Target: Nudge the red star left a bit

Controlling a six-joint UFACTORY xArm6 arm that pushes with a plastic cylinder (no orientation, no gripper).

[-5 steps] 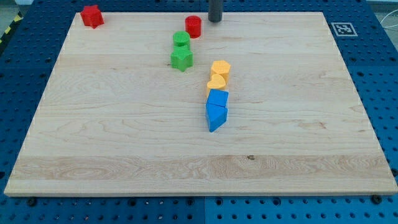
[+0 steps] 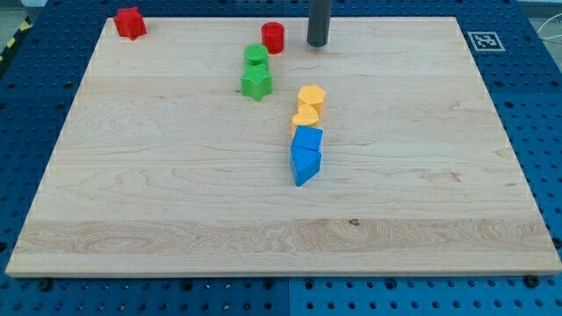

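Observation:
The red star (image 2: pixel 129 23) sits at the board's top left corner. My tip (image 2: pixel 317 43) is near the top edge, to the right of a red cylinder (image 2: pixel 273 38) and far to the right of the red star. It touches no block.
A green cylinder (image 2: pixel 255 57) and a green star (image 2: pixel 256 83) sit below the red cylinder. A yellow hexagon (image 2: pixel 312 96) and a yellow heart (image 2: pixel 305 117) stand mid-board, with two blue blocks (image 2: pixel 306 154) just below them. A marker tag (image 2: pixel 486 40) is at top right.
My tip has moved a little to the right and down the view, further onto the board. No block has moved.

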